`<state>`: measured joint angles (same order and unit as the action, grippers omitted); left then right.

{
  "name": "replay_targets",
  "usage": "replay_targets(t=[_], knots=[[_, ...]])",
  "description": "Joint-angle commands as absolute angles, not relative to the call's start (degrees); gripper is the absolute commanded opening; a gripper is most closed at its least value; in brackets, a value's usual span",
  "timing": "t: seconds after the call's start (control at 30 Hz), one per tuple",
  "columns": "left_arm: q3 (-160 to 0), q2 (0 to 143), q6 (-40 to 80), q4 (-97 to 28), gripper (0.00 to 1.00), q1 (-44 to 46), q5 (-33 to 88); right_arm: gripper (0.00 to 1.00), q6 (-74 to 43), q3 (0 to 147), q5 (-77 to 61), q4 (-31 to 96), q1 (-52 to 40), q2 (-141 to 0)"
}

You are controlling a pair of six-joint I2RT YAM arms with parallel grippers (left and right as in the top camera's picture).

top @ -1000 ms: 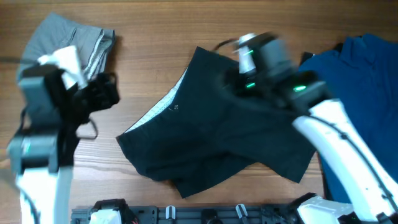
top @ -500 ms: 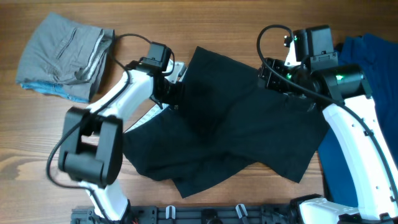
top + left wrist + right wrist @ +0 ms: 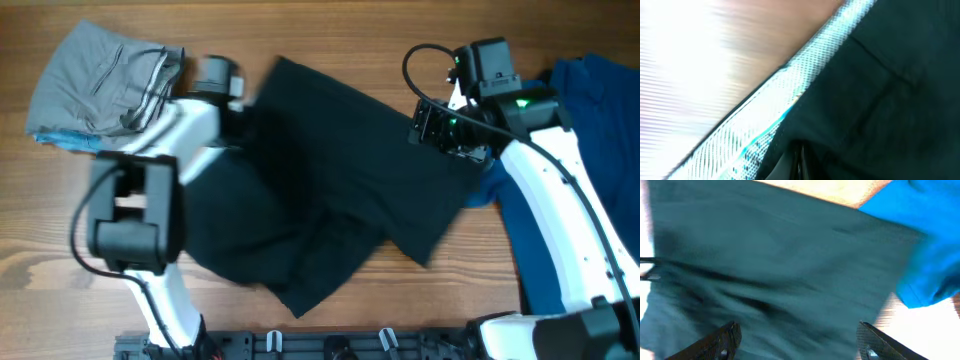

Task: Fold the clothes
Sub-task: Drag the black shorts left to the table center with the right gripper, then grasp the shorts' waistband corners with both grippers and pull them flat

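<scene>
The black shorts (image 3: 330, 190) lie spread over the middle of the table. In the left wrist view their black cloth (image 3: 880, 90) and white speckled waistband (image 3: 770, 120) fill the right and lower part of the frame. My left gripper (image 3: 800, 161) is shut, pinching the shorts' edge near the waistband; seen from overhead, the left gripper (image 3: 243, 118) sits at the shorts' upper left, above the cloth. My right gripper (image 3: 440, 130) hovers over the shorts' right part. Its fingers (image 3: 722, 340) stand wide apart and open over the black fabric (image 3: 780, 265).
A grey folded garment (image 3: 100, 85) with a light blue edge lies at the far left. A blue shirt (image 3: 590, 150) covers the right side, and its hem (image 3: 925, 245) touches the shorts. Bare wood shows along the front, with a black rail (image 3: 330, 345) at the near edge.
My left gripper has swung in from the left, shut on the shorts' waistband edge and dragged it left and back. The shorts have shifted left. The right gripper has stayed open, moving slightly.
</scene>
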<state>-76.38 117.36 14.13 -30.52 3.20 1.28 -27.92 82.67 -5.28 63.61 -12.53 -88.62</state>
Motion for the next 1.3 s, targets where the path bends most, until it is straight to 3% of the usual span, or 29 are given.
replay_targets(t=[0.0,0.1,0.17,0.4,0.5,0.57,0.73,0.77,0.83,0.9,0.93,0.97,1.07,1.17,1.2,1.23,1.27], knots=[[-75.7,122.7,14.2,-31.2,0.04,-7.6,0.6,0.79,-28.6,82.3,-3.8,62.2,-12.5,-91.8],[-77.8,121.7,11.9,-31.3,0.04,-8.6,6.5,0.75,-28.5,80.9,-3.8,58.9,-12.5,-95.5],[-78.0,120.2,11.9,-31.3,0.04,-7.9,6.6,0.67,-28.4,80.3,-3.9,57.3,-12.5,-99.2],[-78.0,111.7,10.1,-34.3,0.08,-7.3,7.4,0.61,-25.4,80.3,-3.6,44.2,-12.0,-111.6],[-78.0,107.8,9.1,-37.1,0.08,-7.0,7.9,0.61,-25.7,80.3,-0.1,37.4,-11.8,-115.2],[-78.0,105.3,9.1,-38.5,0.08,-6.6,7.9,0.74,-25.6,80.3,2.9,32.5,-11.2,-117.4],[-78.0,102.8,6.5,-40.6,0.1,-4.6,8.1,0.74,-25.6,80.3,3.2,26.8,-9.1,-120.7],[-78.0,102.8,6.2,-40.8,0.11,-4.0,8.1,0.7,-25.6,80.3,2.6,26.2,-8.8,-121.2],[-78.0,102.8,6.2,-41.0,0.12,-3.0,8.1,0.46,-25.1,80.3,-0.4,25.3,-8.5,-121.8],[-78.0,102.8,6.2,-40.9,0.13,-2.2,8.1,0.12,-23.9,80.3,-0.6,23.6,-8.5,-122.2],[-78.0,102.8,6.2,-41.0,0.14,-1.9,8.1,0.04,-24.0,80.3,1.4,22.2,-8.2,-122.2],[-78.0,102.8,6.2,-41.0,0.15,-1.7,8.1,0.04,-24.0,80.3,3.5,20.2,-7.8,-122.2],[-78.0,102.8,6.2,-41.0,0.17,-1.7,8.1,0.04,-23.4,80.3,10.7,7.7,-4.8,-122.2],[-78.0,102.8,6.2,-41.0,0.19,-1.7,8.1,0.06,-19.2,80.4,7.4,-3.9,-1.0,-122.2],[-78.0,102.8,6.2,-41.0,0.21,-1.7,8.1,0.22,-18.1,80.7,5.4,-6.4,0.4,-122.1],[-78.0,102.8,6.2,-41.0,0.22,-1.7,8.1,0.63,-18.0,81.1,3.6,-7.1,1.7,-122.0],[-78.0,102.8,6.2,-41.0,0.25,-1.7,8.1,0.76,-18.0,81.6,2.3,-6.5,2.5,-121.7]])
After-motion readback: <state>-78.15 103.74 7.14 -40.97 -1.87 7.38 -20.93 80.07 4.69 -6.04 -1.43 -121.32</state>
